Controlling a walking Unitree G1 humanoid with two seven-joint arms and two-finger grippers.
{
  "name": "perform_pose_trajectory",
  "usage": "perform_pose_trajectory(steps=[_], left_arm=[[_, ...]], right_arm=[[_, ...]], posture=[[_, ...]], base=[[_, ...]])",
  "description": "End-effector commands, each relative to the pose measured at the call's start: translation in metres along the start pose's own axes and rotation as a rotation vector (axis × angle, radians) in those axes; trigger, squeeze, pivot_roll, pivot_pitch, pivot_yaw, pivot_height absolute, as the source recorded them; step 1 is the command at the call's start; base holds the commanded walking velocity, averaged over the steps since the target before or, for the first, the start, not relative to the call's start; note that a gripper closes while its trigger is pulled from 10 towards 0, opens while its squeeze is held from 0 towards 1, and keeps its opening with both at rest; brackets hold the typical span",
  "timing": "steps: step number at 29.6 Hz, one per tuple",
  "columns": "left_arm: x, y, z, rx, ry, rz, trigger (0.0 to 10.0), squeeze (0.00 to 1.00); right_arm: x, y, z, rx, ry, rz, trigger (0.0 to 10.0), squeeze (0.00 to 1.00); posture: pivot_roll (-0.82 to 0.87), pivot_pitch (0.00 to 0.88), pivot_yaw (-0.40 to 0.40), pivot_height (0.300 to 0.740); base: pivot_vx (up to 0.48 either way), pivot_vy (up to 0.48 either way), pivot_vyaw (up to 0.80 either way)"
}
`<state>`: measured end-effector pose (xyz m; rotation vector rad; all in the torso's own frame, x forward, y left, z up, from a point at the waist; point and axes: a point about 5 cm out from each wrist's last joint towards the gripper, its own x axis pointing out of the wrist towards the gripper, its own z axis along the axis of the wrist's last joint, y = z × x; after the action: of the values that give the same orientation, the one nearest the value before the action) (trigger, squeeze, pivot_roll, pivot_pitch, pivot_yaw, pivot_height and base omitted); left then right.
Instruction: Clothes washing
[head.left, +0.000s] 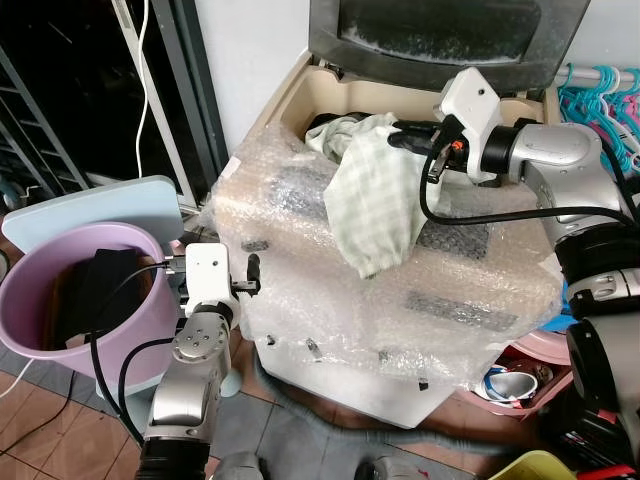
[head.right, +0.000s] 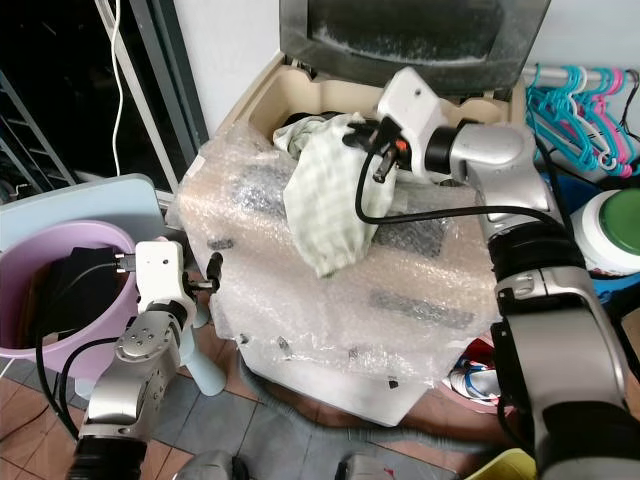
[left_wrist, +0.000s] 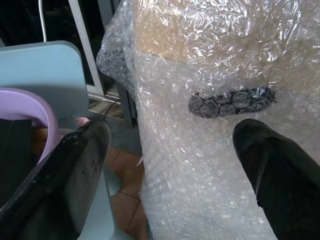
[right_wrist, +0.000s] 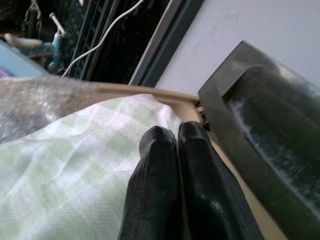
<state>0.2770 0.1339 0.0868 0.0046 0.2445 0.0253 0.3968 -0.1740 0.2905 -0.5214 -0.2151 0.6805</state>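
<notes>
- While the left gripper (head.left: 214, 285) idles fingers spread, holding nothing, between the purple basin (head.left: 45, 300) and the bubble-wrapped washer (head.left: 400, 310), any swing could snag the wrap.
- Checked cloth (head.left: 375, 200) hangs from the right gripper (head.left: 400, 135), fingers pinched tight on its top edge; most of it drapes outside over the wrap. A thin pinch may slip.
- Drum opening (head.left: 320, 105) sits just beyond: release now and the cloth likely slides off the front.
</notes>
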Motion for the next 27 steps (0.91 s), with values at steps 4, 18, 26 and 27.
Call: perform_pose_trajectory(steps=[4, 18, 26, 27], left_arm=[[0.002, 0.001, -0.001, 0.005, 0.005, 0.017, 10.0, 0.0], [0.001, 0.002, -0.002, 0.007, 0.0, 0.016, 10.0, 0.0], [-0.001, 0.001, 0.001, -0.025, -0.026, 0.018, 10.0, 0.0], [-0.002, 0.001, 0.002, -0.026, -0.03, 0.017, 10.0, 0.0]], right_arm=[[0.005, -0.016, 0.035, -0.095, -0.185, -0.186, 0.1, 0.0], [-0.031, 0.053, -0.04, -0.082, -0.146, -0.235, 10.0, 1.0], [-0.069, 0.088, -0.058, 0.096, -0.134, -0.439, 10.0, 1.0], [-0.074, 0.094, -0.059, 0.092, -0.128, -0.457, 10.0, 1.0]], posture=[[-0.03, 0.0, -0.009, 0.74], [-0.07, 0.0, 0.037, 0.74], [-0.08, 0.0, 0.042, 0.74], [-0.08, 0.0, 0.042, 0.74]], base=[[0.0, 0.0, 0.0], [0.0, 0.0, 0.0], [0.0, 0.0, 0.0], [0.0, 0.0, 0.0]])
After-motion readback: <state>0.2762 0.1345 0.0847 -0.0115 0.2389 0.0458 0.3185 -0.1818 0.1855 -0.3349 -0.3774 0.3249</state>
